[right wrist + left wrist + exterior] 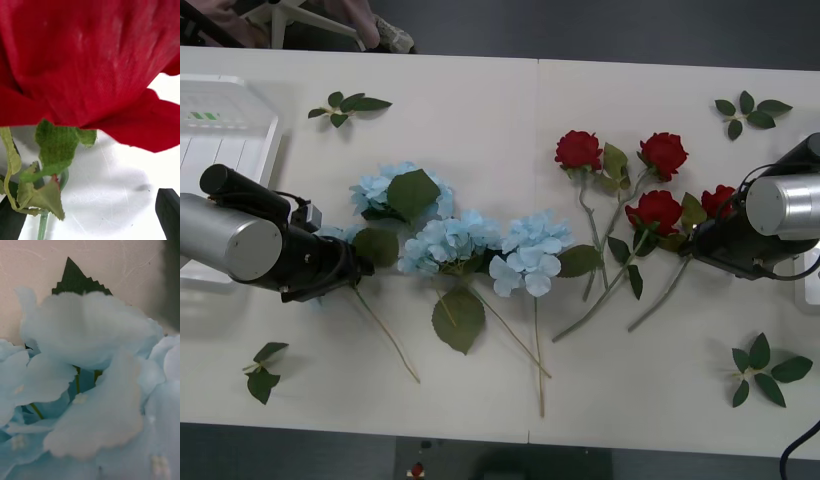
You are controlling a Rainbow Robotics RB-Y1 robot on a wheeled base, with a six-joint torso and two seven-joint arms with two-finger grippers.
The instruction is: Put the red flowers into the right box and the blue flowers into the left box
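Three blue flowers lie in a row at the table's middle, and another blue flower peeks out beside my left gripper, which hovers right over it. Its pale petals crowd the left wrist view. Several red flowers lie to the right. My right gripper sits at the rightmost rose; the right wrist view has its bloom just ahead and its stem between the open right gripper fingers. The left box is at the far left, the right box at the right edge.
Loose green leaf sprigs lie at the back left, back right, front right and front left. Long stems trail toward the table's front edge. A person sits beyond the far side.
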